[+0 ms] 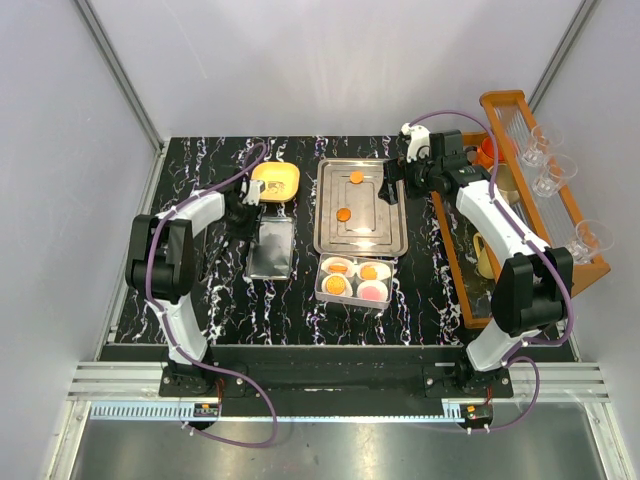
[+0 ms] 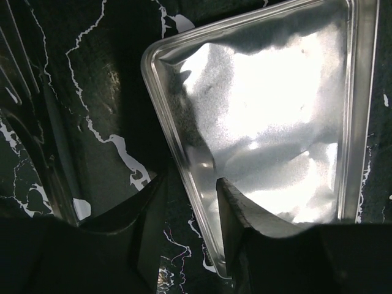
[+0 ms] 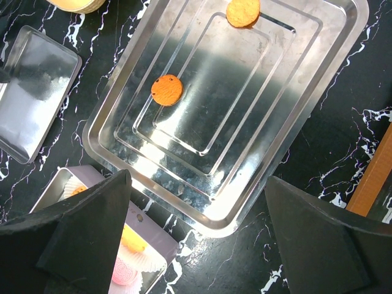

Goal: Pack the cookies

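Two orange cookies lie on the large steel tray; the right wrist view shows them too. A small box in front of the tray holds paper cups with three orange cookies and a pink one. My right gripper is open wide and empty, hovering over the tray's corner. My left gripper is open; its fingers straddle the rim of a small flat metal lid, one inside and one outside.
A yellow-orange square dish sits behind the lid. A wooden rack with drinking glasses and cups stands along the right side. The table is black marble-patterned.
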Robot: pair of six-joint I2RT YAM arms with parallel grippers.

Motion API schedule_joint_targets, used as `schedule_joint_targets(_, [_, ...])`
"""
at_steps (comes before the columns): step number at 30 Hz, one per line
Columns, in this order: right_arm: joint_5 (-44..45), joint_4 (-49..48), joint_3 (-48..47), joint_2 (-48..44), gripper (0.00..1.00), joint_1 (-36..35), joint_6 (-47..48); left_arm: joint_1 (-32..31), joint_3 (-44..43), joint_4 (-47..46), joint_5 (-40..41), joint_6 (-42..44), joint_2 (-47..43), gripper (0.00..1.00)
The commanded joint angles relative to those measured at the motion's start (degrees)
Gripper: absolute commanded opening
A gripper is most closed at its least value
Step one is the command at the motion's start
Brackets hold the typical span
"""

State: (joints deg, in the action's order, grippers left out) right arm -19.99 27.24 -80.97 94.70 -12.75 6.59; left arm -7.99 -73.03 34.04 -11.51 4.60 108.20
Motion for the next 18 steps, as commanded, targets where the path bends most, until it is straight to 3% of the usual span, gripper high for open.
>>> schedule_joint_targets(1, [1.0,-1.93,-0.07,-0.57,1.0,-0.43,-0.26,0.87,-1.5,-0.12,0.35,0.15,0.52,0.4])
schedule_joint_targets(18, [1.44,-2.28,1.43,-1.88,1.0,-0.43,-0.09,0.96,-2.64,0.76,0.52,0.85,2.98,0.31])
